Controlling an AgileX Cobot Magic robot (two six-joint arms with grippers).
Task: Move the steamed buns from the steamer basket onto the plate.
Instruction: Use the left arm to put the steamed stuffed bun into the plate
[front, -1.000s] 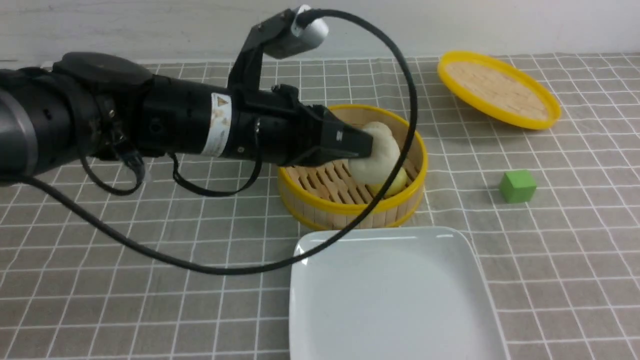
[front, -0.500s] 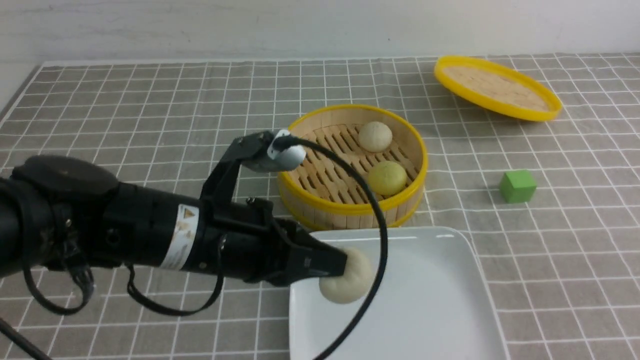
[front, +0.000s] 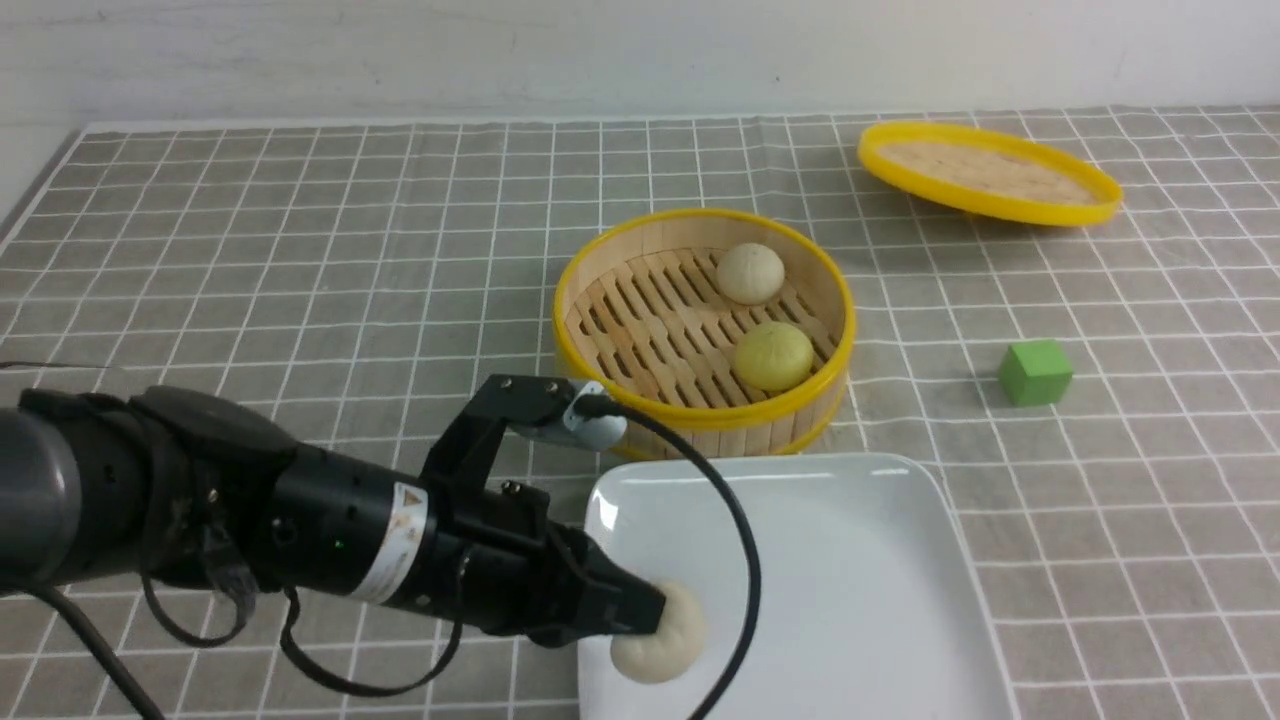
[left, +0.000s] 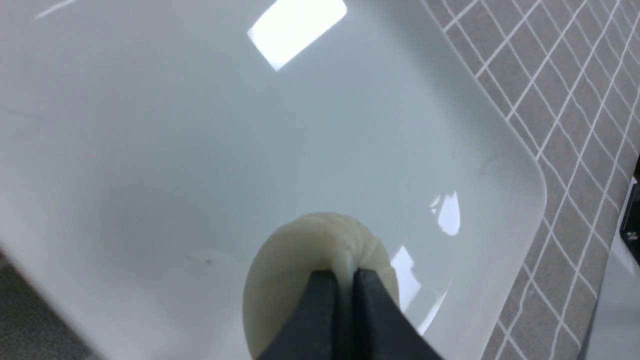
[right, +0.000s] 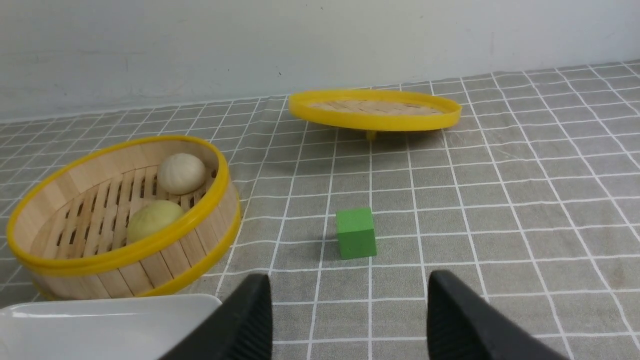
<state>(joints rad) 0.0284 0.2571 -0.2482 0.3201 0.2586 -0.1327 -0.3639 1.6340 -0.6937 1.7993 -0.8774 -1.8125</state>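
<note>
Grey checked cloth (front: 300, 250), ridged cream-white bun (front: 668, 645), glossy white plate (front: 850, 580)

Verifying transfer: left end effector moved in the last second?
Yes: left end effector, shut on a white bun, went from the steamer basket toward the camera, over the plate near its left edge.

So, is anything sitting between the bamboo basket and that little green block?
Nothing: only bare checked cloth separates the steamer basket from the green cube. The front view shows it, and the right wrist view agrees.
</note>
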